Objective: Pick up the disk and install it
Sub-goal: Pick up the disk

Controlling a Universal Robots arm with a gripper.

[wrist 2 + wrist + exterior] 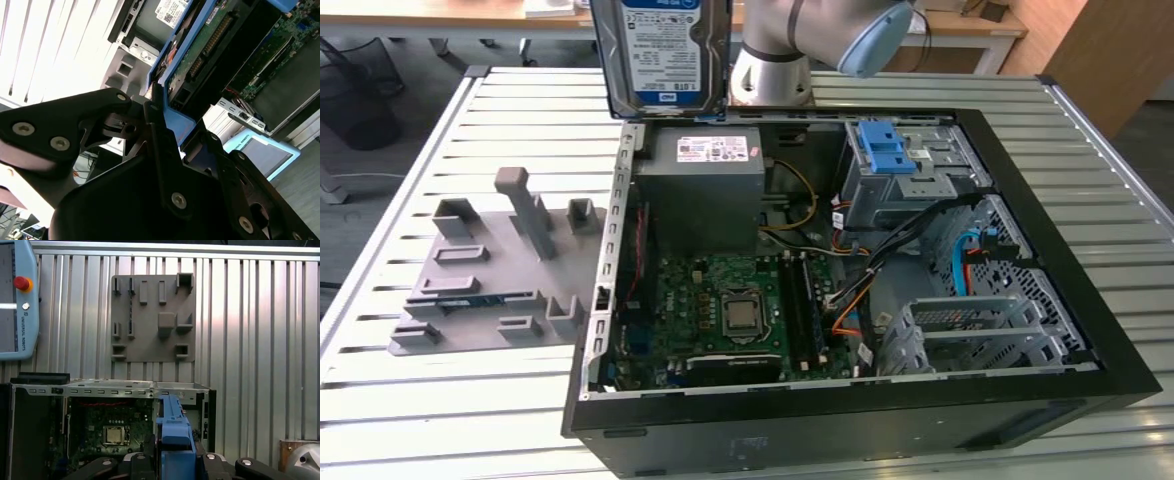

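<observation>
End effector [172,122] firm on the disk [664,50], above an open computer case [854,420] on a slatted metal table [520,110], wooden desk [454,15] behind.

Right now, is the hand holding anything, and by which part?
The hand holds the disk by its blue bracket, upright over the computer case.

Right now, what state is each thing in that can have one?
disk: held in the air, upright, clamped by the gripper.
gripper: shut on the disk.
computer case: lying on its side, side panel off, interior exposed.
</observation>
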